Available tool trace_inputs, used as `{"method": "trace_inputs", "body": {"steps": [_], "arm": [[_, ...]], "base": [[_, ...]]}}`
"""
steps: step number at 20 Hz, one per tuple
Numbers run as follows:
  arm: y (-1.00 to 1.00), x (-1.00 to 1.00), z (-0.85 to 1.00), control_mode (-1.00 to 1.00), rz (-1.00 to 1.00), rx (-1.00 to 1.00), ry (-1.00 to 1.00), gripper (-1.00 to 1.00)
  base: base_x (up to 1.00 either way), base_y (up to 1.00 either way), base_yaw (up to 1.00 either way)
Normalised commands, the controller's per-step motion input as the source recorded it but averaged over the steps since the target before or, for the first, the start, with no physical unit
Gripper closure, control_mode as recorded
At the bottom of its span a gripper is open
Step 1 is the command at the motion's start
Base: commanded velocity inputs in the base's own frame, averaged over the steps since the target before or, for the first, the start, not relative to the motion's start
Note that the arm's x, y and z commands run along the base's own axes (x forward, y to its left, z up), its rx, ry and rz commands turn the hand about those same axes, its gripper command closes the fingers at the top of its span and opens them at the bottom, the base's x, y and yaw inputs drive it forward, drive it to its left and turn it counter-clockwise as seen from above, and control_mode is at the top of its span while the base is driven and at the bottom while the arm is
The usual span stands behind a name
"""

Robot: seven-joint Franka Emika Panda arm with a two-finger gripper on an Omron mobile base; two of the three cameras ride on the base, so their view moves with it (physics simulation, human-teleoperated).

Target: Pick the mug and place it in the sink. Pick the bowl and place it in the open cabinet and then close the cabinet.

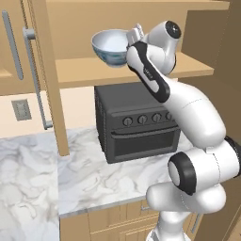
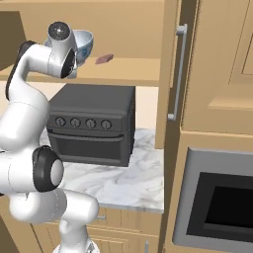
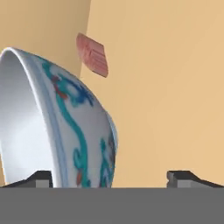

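Note:
The bowl (image 1: 109, 47) (image 2: 85, 44), white inside with blue-green floral pattern outside, sits upright on the wooden shelf (image 1: 84, 75) (image 2: 128, 69) of the open light-wood cabinet. My gripper (image 1: 134, 35) (image 3: 111, 177) is open at its right rim. In the hand view the bowl (image 3: 74, 122) fills the left side; one fingertip (image 3: 41, 178) is inside the rim, the other (image 3: 183, 177) well outside the wall. The cabinet door (image 1: 47, 70) (image 2: 170, 74) stands open, edge-on, with its silver bar handle (image 1: 35, 80) (image 2: 178, 74). Mug and sink are out of view.
A small pinkish-red block (image 2: 105, 59) (image 3: 92, 54) lies on the shelf behind the bowl. A black four-knob toaster oven (image 1: 136, 122) (image 2: 91, 123) stands on the marble counter (image 1: 84, 179) under the shelf. A built-in oven (image 2: 222, 202) is at lower right.

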Motion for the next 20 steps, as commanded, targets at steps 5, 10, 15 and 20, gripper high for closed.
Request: {"method": "trace_inputs", "body": {"steps": [5,10,15,20], "arm": [[0.00,-0.01,0.15,-1.00,0.00,0.00,-0.08,-1.00],[0.00,-0.35,0.02,-1.00,0.00,0.00,-0.06,-1.00],[-0.02,-0.62,0.00,-1.00,-0.03,0.02,-0.01,-1.00],[-0.09,-0.73,-0.01,-1.00,-0.05,0.00,-0.08,-1.00]], "base": [[0.00,0.00,0.00],[0.00,0.00,0.00],[0.00,0.00,0.00],[0.00,0.00,0.00]]}}
